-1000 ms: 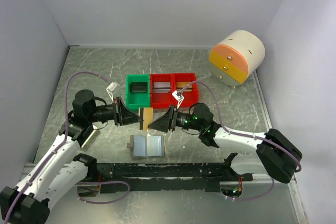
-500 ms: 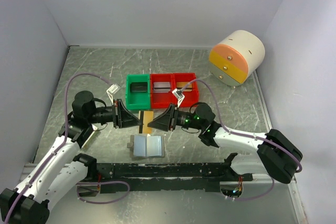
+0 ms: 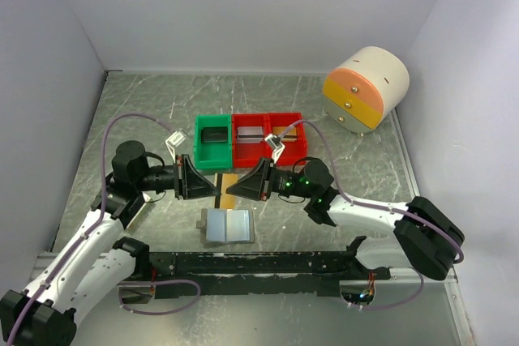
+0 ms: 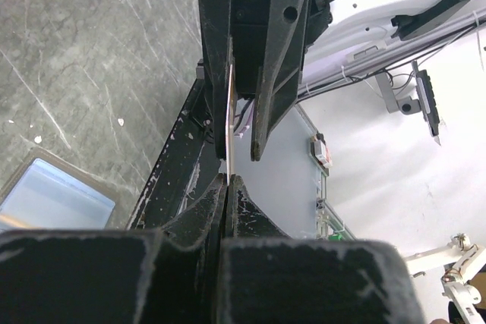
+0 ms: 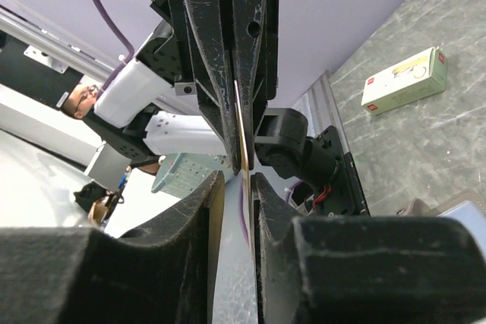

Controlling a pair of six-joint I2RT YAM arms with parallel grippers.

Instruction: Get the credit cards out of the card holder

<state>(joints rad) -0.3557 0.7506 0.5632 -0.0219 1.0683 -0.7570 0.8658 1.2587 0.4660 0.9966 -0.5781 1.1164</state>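
Change, right side: the right pincer (image 3: 233, 189) has risen a little around the thin flat orange-tan credit card (image 3: 228, 201), and its jaws have drawn in from wide to narrow.
Change, left side: none. The left pincer (image 3: 216, 185) stays clamped on the card, and the arm has hardly shifted.
Change, holder: the flat grey two-panel card holder (image 3: 227, 225) with pale blue pockets has not moved.
Card position: off the grey marbled table (image 3: 146, 111), upright on edge between the two pincer tips. It is above and just behind the holder and in front of the green plastic bin (image 3: 213, 142).
Holder position: lying open on the table, near the arm bases.
Top view only: the two arms meeting nose to nose, and the two red plastic bins (image 3: 269, 137) beside the green one.
Left wrist only: the card edge-on, pinched at its lower edge. One right finger (image 4: 216, 43) lies against it, and the other stands off with a gap.
Right wrist only: a narrow gap on one side of the card between its own fingers, so they are not clamped. A small white-and-red box (image 5: 402, 81) lies on the table.
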